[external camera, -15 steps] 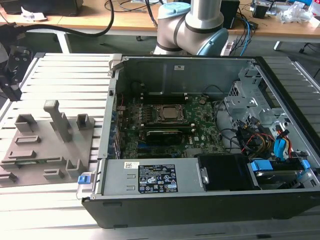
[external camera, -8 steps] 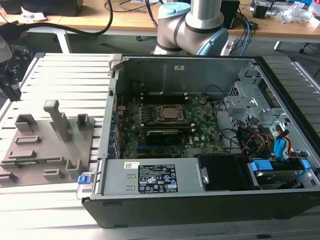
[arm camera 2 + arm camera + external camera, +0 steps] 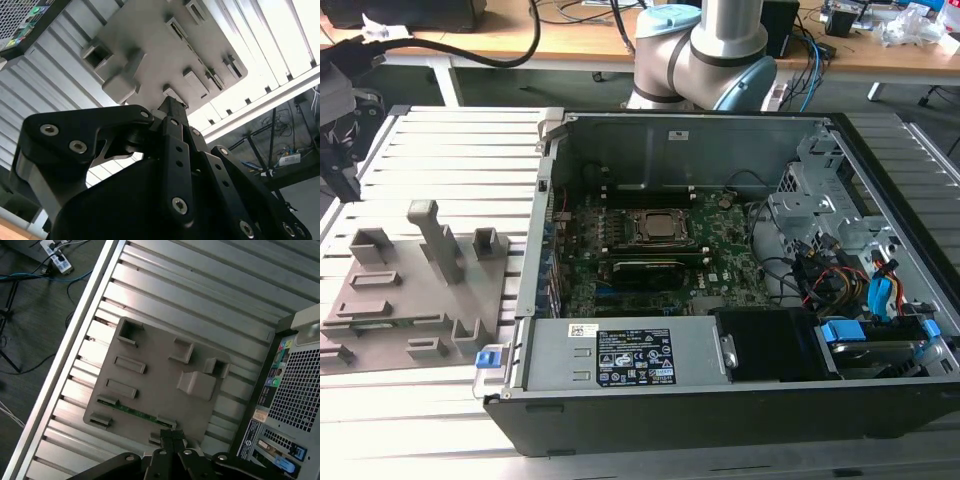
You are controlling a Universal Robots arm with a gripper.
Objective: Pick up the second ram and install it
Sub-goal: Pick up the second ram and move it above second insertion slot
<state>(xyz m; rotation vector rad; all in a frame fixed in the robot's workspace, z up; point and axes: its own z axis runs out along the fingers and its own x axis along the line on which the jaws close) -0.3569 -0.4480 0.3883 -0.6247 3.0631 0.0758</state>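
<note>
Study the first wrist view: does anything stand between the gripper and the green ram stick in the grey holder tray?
Nothing visible does. The gripper hangs above the near edge of the holder tray, and the second ram sits in a tray slot just beside it, with open air between them and its top edge uncovered.
</note>
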